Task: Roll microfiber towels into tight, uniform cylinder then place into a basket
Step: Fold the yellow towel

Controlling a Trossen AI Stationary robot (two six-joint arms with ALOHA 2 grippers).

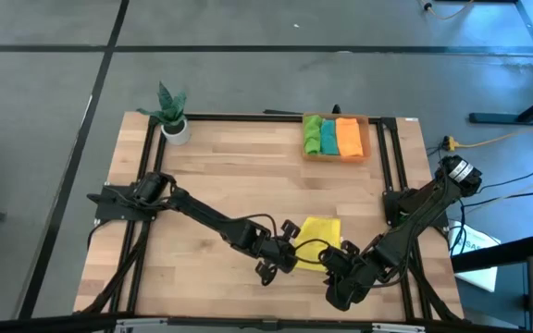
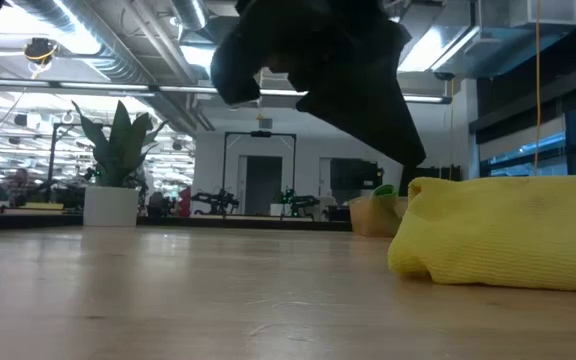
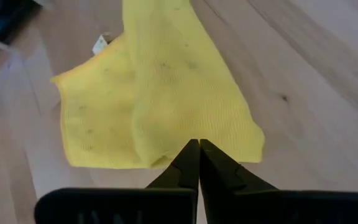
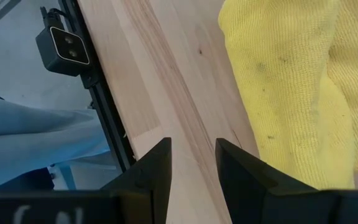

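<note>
Left gripper (image 3: 199, 149) shut beside yellow towel (image 3: 160, 93); right gripper (image 4: 193, 155) part-open, empty, towel partly out of frame.

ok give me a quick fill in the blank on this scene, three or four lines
1. The towel lying loose on the table between the two arms is ____ .
2. The basket holds ____ rolled towels.
3. The left pincer is ____ , its tips at the yellow towel's edge.
4. The right pincer is ____ , with bare wood between its fingers.

Missing words: yellow; three; shut; open
</note>
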